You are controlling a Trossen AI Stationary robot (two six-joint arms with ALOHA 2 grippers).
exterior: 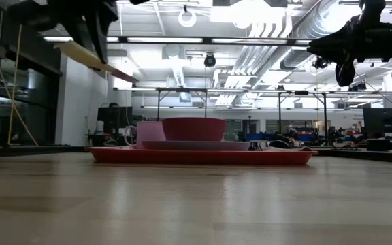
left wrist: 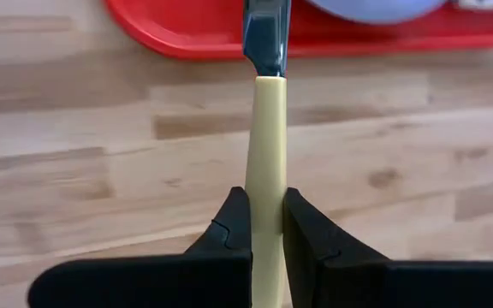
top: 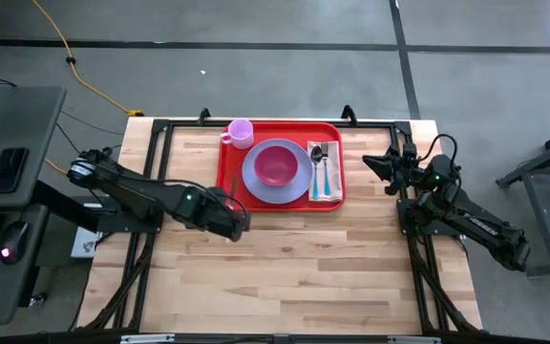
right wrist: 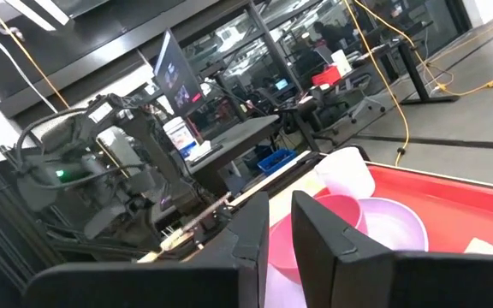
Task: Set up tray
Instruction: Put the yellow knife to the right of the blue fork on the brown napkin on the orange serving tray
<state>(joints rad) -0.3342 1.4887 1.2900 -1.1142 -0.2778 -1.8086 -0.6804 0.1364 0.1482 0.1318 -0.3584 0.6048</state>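
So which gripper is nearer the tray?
Left. The left gripper, holding a knife, hovers just off the tray's near-left corner; the right gripper sits beyond its right edge, farther off.

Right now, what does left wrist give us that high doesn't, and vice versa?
Left wrist only: the left tool pinching a knife by its cream handle, dark blade reaching over the red tray rim, above bare wood.

High only: the full layout. Pink cup, magenta bowl on the lavender plate, spoon and fork on a napkin, right tool parked beside the tray's right side.

Both: tray, plate edge, wooden table.
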